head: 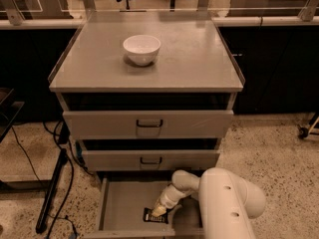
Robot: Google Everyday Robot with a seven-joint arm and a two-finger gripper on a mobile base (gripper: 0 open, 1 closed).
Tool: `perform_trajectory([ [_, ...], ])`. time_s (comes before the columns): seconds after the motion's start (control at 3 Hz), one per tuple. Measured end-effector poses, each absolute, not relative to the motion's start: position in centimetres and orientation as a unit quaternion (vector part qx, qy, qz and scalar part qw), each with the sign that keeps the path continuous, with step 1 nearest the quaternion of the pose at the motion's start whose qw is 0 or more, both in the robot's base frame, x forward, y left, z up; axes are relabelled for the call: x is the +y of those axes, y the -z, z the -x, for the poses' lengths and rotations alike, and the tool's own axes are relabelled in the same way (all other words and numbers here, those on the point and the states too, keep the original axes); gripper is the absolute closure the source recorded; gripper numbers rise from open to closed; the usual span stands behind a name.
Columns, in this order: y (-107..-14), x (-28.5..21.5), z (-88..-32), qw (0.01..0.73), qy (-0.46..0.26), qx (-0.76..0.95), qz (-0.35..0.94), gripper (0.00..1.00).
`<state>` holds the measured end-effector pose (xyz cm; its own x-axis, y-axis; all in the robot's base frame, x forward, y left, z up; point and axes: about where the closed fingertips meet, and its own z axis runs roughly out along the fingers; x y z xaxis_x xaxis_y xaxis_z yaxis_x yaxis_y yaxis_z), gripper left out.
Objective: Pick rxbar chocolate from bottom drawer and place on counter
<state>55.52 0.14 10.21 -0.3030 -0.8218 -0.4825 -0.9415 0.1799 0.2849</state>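
The bottom drawer is pulled open at the foot of the grey cabinet. In it lies the rxbar chocolate, a small black bar with pale lettering, near the drawer's front middle. My gripper reaches down into the drawer from the right and sits right on top of the bar, hiding its upper part. The white arm fills the drawer's right side. The counter is the cabinet's broad grey top.
A white bowl stands near the counter's middle. The two upper drawers are shut, each with a dark handle. Cables and a dark stand lie on the speckled floor to the left. A caster is at right.
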Motion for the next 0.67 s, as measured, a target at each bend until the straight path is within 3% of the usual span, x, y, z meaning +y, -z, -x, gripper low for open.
perform_trajectory([
  [0.33,-10.21,0.15,-55.52,0.11,-0.272,0.76,0.58,1.0],
  [0.67,-10.54,0.14,-55.51,0.11,-0.272,0.76,0.58,1.0],
])
